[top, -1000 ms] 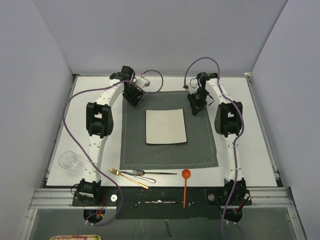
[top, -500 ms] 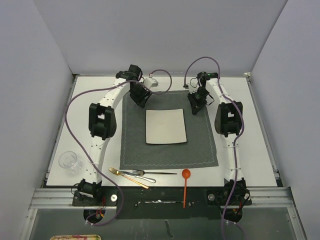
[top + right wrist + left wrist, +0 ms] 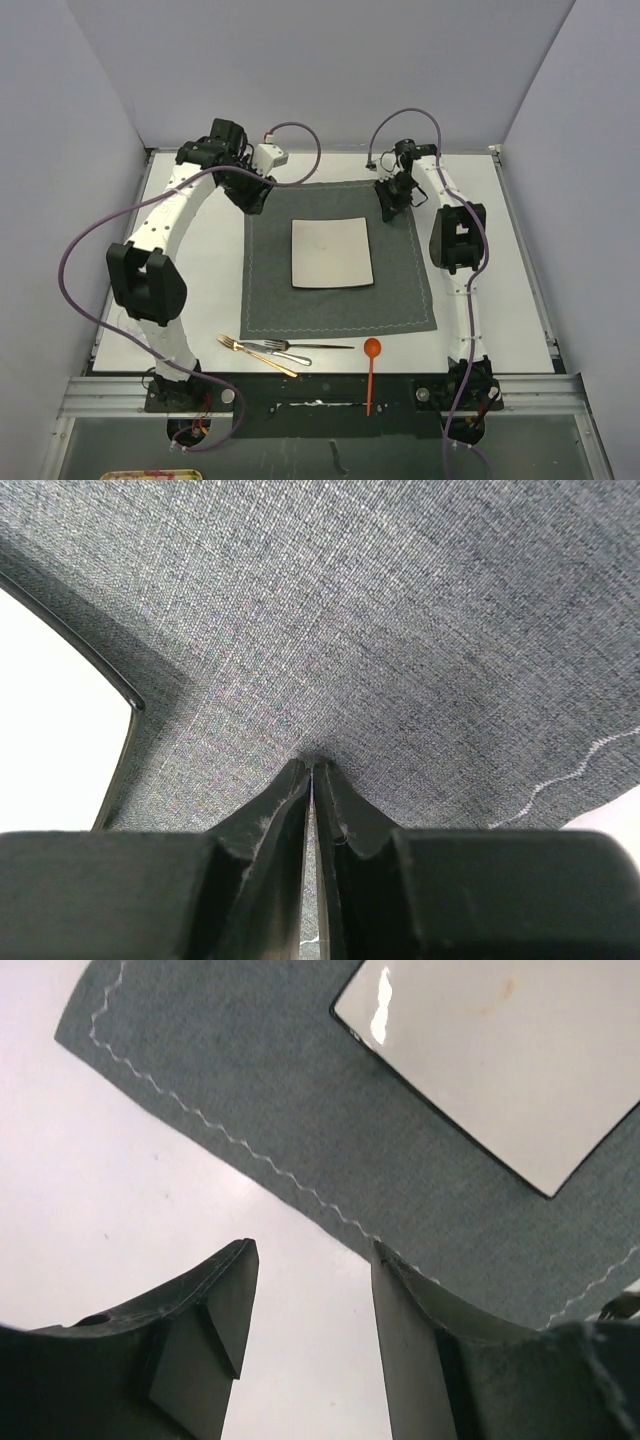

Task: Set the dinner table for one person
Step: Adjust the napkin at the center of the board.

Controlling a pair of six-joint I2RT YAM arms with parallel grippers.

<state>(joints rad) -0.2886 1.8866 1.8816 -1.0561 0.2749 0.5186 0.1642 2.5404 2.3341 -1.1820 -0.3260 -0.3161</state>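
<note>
The counter (image 3: 515, 260) runs under both arms, its placemat (image 3: 400, 290) centred, near and right of the left tool (image 3: 312, 1260). I find that tool half open, empty, over bare counter just off the mat's far-left corner. The right tool (image 3: 313, 768) is closed and empty, just over the cloth at far right.

We find open dinner table (image 3: 215, 275) in the lane between the placemat (image 3: 400, 290) and the left arm (image 3: 148, 285), whose elbow overhangs the left side, and again in the strip outside the right arm (image 3: 458, 235). The plate (image 3: 332, 252) fills the mat's middle. The left gripper (image 3: 255, 195), jaws apart, blocks the far left corner. The right gripper (image 3: 388, 205), shut just over the cloth, blocks the far right. The near edge is barred by cutlery (image 3: 270, 348) and an orange spoon (image 3: 371, 365).
</note>
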